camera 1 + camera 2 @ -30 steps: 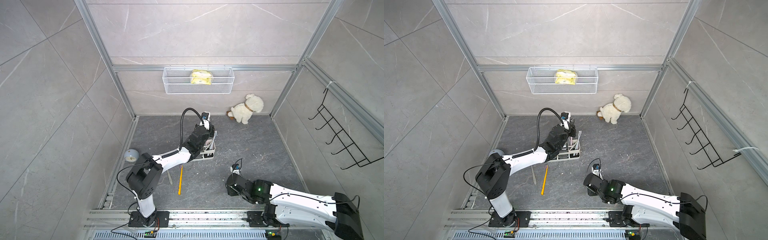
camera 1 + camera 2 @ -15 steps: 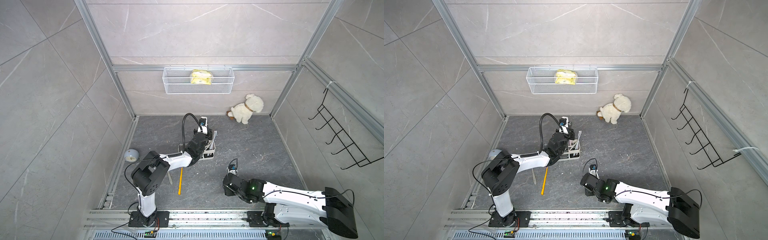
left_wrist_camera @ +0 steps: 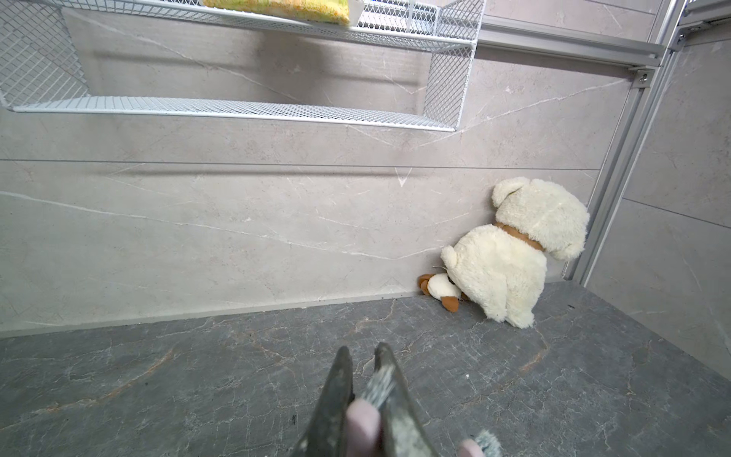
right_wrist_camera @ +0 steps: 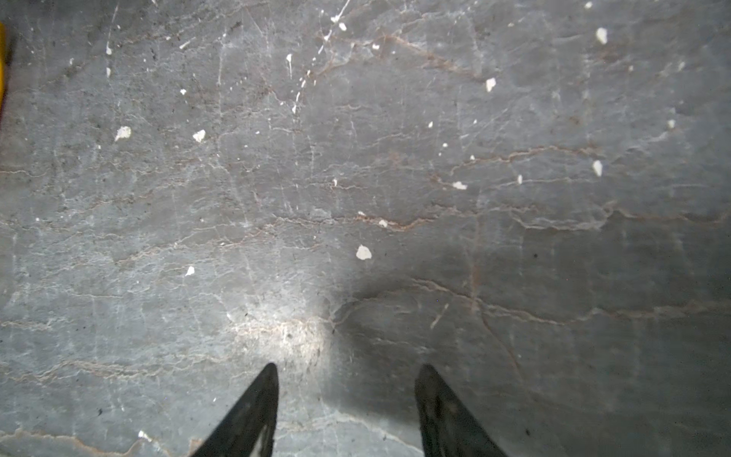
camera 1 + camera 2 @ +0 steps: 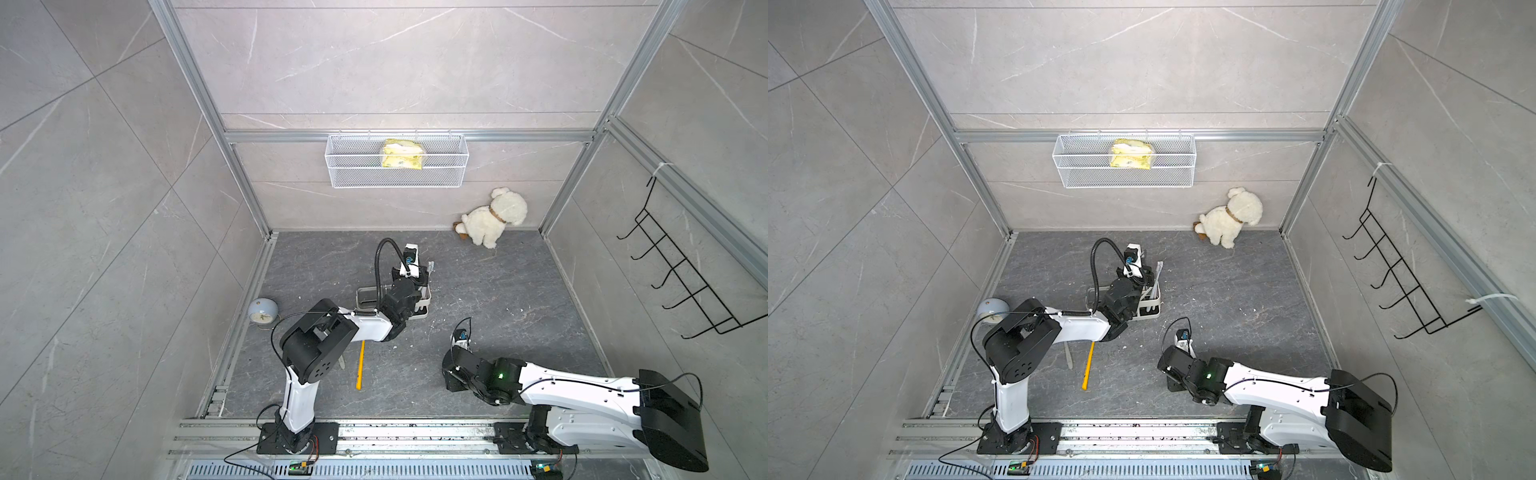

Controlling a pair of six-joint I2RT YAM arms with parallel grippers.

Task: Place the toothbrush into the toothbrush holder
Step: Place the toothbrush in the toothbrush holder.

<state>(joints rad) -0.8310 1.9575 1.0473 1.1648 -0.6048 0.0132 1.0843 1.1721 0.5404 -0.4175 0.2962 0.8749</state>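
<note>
The white toothbrush holder stands mid-floor, largely hidden under my left arm. My left gripper hovers right over it, shut on the toothbrush, whose pink handle and grey bristles show between the fingers. A second brush head pokes up beside it. In a top view pale toothbrush stems rise from the holder's far end. My right gripper hangs open low over bare floor, well clear of the holder.
A yellow stick and a pale utensil lie on the floor near the left arm. A round clock sits by the left wall, a plush dog in the back corner. A wire basket holds a yellow-and-white packet; black hooks hang at right.
My left arm has folded and sunk over the holder with its grip kept shut. My right arm has swung slightly left, jaws still open.
</note>
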